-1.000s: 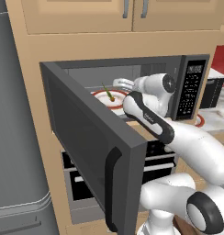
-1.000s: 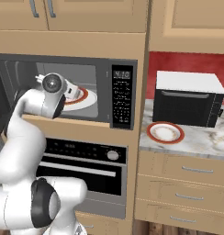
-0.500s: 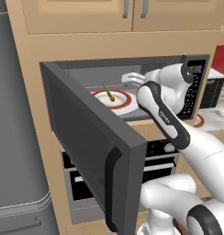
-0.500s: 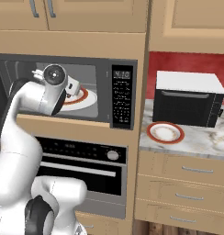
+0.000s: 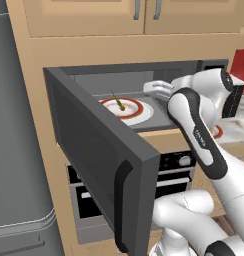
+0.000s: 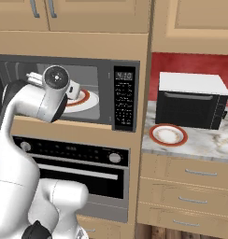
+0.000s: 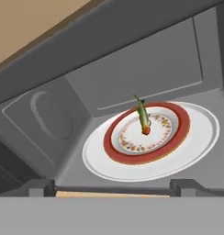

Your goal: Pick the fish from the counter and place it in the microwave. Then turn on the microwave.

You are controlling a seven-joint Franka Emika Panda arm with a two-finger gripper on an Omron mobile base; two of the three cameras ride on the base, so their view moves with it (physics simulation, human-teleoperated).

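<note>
The worktop (image 6: 200,142) was pale marbled stone over wooden drawers. On it stood a black toaster oven (image 6: 191,101) with a white top, against the red wall, and just in front of that lay a red-rimmed plate (image 6: 168,134), flat near the worktop's front edge.

Microwave (image 6: 88,93) interior partly hidden behind the arm; button panel (image 6: 124,105) lettering too small to read; refrigerator (image 5: 19,150) cut off at left edge.
</note>
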